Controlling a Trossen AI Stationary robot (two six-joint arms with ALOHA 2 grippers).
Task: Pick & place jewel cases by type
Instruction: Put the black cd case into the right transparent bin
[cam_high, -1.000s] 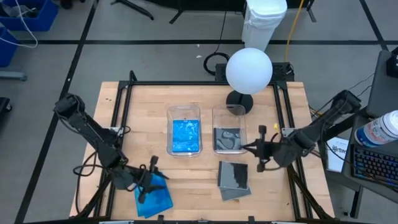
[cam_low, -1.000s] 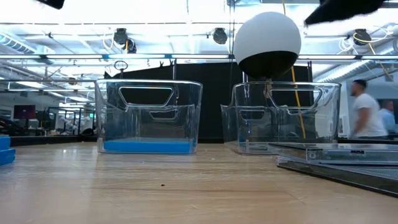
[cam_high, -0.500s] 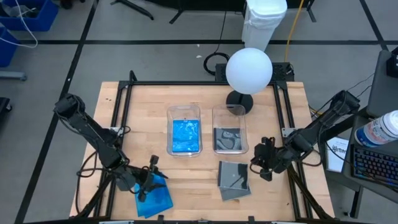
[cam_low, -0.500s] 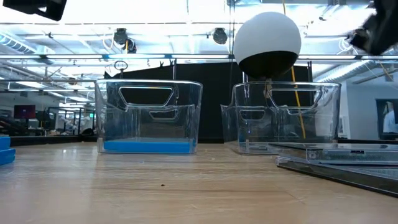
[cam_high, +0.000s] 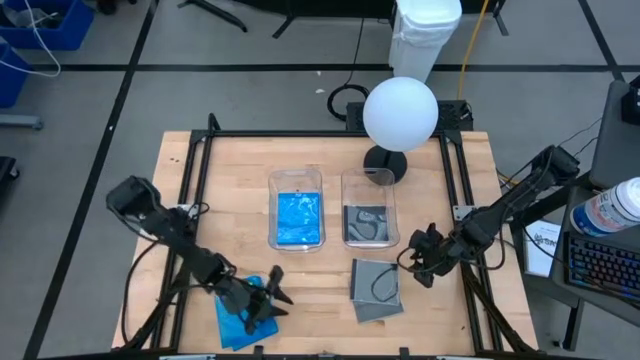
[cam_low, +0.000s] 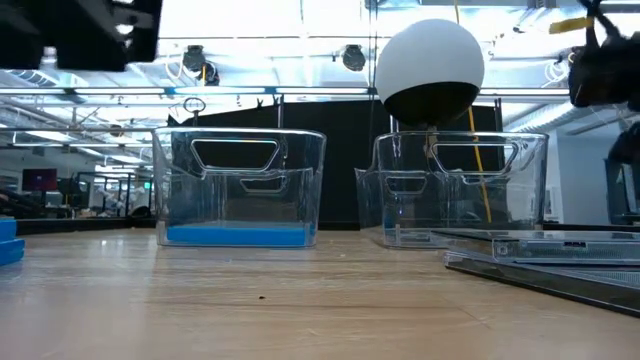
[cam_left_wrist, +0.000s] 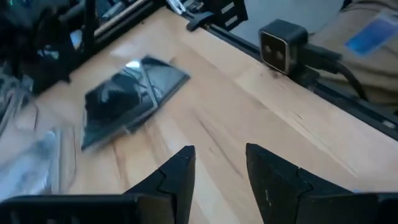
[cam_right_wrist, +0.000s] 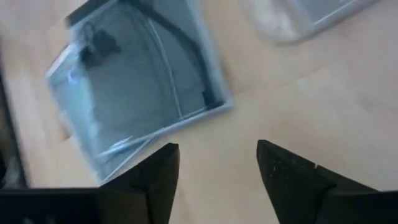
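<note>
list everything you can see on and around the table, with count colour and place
translucent blue square plastic jewel cases: small stack, blue, table's front left corner
blue jewel cases in the left tub: count unclear, blue
dark grey square plastic jewel cases: stack, grey, front right of centre
grey jewel case in the right tub: count unclear, grey
clear rectangular plastic tubs: two, clear, side by side mid-table
white globe lamp: one, white on a black base, behind the right tub
left end effector: over the blue stack, open, empty
right end effector: beside the grey stack, open, empty

Jewel cases (cam_high: 376, 289) before two tubs (cam_high: 297, 210)
</note>
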